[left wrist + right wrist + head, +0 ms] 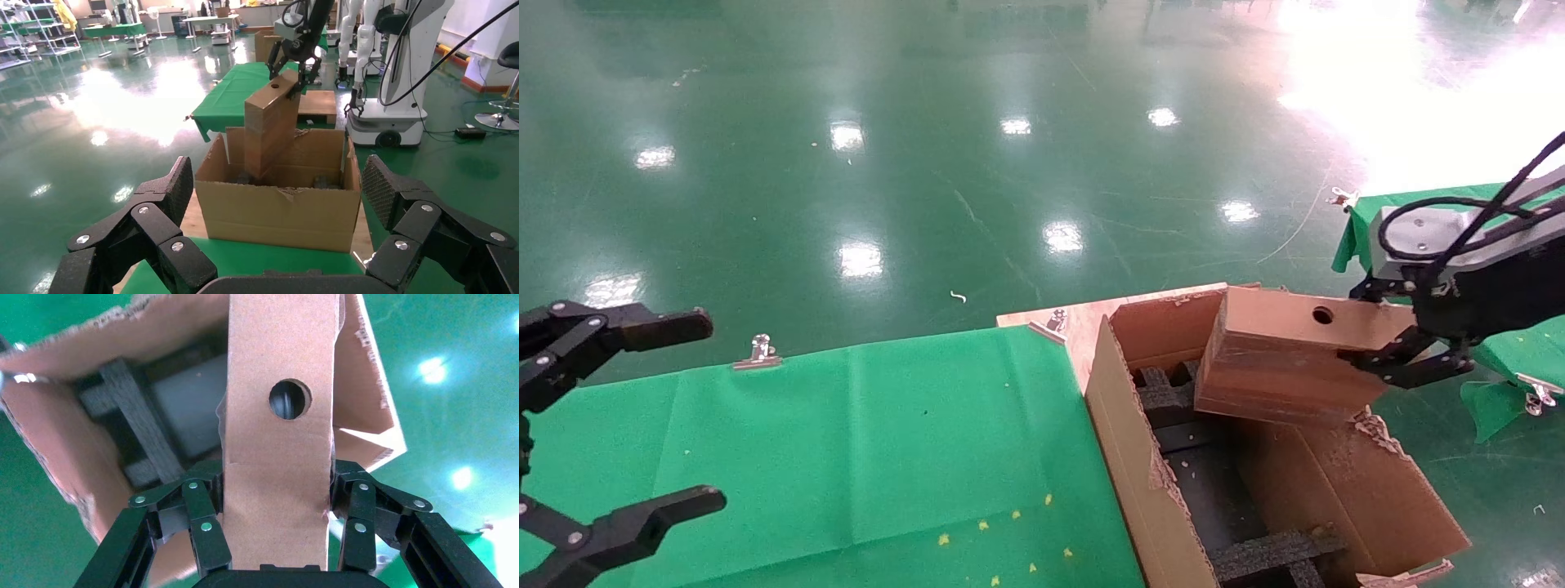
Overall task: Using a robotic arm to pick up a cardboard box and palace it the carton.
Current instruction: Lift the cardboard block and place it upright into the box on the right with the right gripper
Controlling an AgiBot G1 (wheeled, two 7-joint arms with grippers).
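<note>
My right gripper (1406, 356) clamps the cardboard box (1283, 359), lower end already dipping into the carton (1128, 457) at three o'clock; release remains (left gripper (621, 425) idles wide open).

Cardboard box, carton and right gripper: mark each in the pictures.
cardboard box (1279, 359): head view, broad side face.
carton (281, 214): left wrist view, front wall.
right gripper (276, 530): right wrist view, midway between fingertips clamping the box.

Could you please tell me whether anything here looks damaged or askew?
The carton has ragged, torn flap edges. The cardboard box, held by the right claw, hangs tilted, its lower end inside the carton. The left claw is idle.
</note>
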